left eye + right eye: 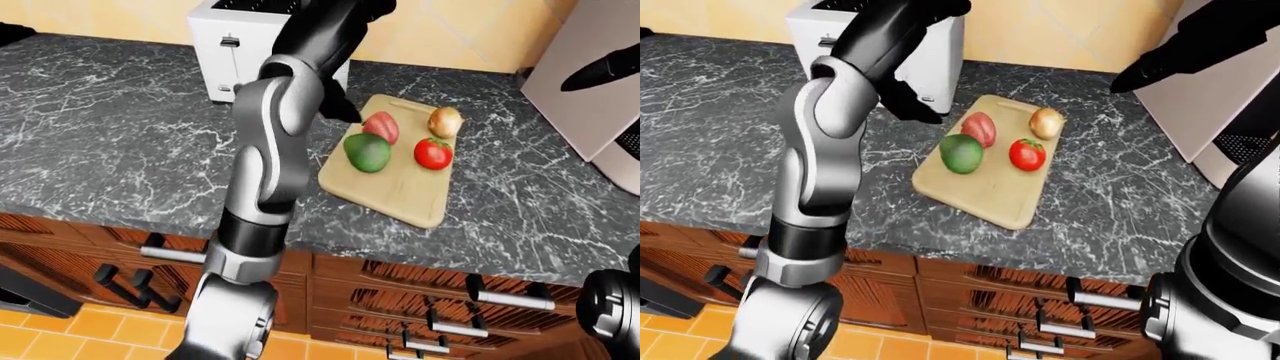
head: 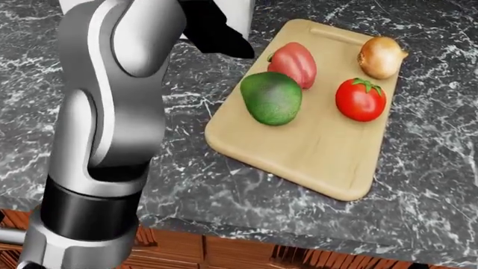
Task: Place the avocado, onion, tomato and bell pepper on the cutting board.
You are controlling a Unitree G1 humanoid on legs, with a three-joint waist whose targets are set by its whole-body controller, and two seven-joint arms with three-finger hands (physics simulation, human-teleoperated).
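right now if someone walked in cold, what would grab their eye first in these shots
The big grey and black left arm fills the left of the head view, its hand raised over the toaster and holding nothing. To its right, the wooden cutting board on the dark marble counter carries all four items: avocado, bell pepper, tomato and onion.

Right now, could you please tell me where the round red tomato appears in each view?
Left-eye view: round red tomato, right of centre, right side of the wooden cutting board.
Head view: tomato, upper right, same board side.
Right-eye view: tomato, near centre.
Shared landmark: brown onion, just above it.
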